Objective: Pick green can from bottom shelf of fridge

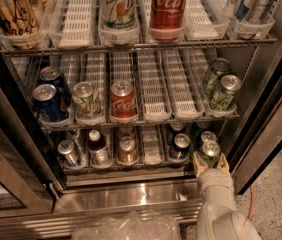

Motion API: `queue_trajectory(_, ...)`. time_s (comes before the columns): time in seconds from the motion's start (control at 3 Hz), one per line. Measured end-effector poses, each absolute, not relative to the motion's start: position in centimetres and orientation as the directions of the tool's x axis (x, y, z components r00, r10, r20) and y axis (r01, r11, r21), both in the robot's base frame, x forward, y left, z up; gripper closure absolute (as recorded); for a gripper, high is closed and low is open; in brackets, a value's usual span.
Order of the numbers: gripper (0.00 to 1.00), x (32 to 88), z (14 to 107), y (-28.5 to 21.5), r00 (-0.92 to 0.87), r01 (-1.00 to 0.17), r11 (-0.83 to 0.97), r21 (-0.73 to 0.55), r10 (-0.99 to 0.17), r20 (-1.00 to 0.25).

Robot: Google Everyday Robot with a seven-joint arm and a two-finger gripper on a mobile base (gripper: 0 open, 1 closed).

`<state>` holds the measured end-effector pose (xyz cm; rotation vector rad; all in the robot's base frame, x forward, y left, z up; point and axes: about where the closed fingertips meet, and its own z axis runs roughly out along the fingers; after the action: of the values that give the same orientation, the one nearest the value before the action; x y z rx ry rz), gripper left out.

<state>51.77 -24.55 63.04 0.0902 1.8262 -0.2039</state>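
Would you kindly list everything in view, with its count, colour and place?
fridge: one, steel; open.
tall cans: four or more, tan, white-green, red, blue-silver; top shelf.
blue cans: two, dark blue; middle shelf, left.
patterned can: one, white-green; middle shelf.
cola can: one, red; middle shelf.
pale cans: two, green-white; middle shelf, right.
bottom shelf: one, white lanes; lowest.
small cans: several, silver, brown, dark blue; bottom shelf.
bottle: one, dark, white cap; bottom shelf.
green can: one, dark green; bottom shelf, front right.
bag: one, clear; foreground, below fridge.
arm: one, white; lower right.
tool: one, cream; gripping the green can.
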Motion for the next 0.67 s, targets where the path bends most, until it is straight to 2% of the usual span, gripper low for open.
queue_trajectory(0.67, 1.0, 51.09, 62.33, -24.05, -0.288, 0.149, 0.985, -0.087, -0.041, -0.957)
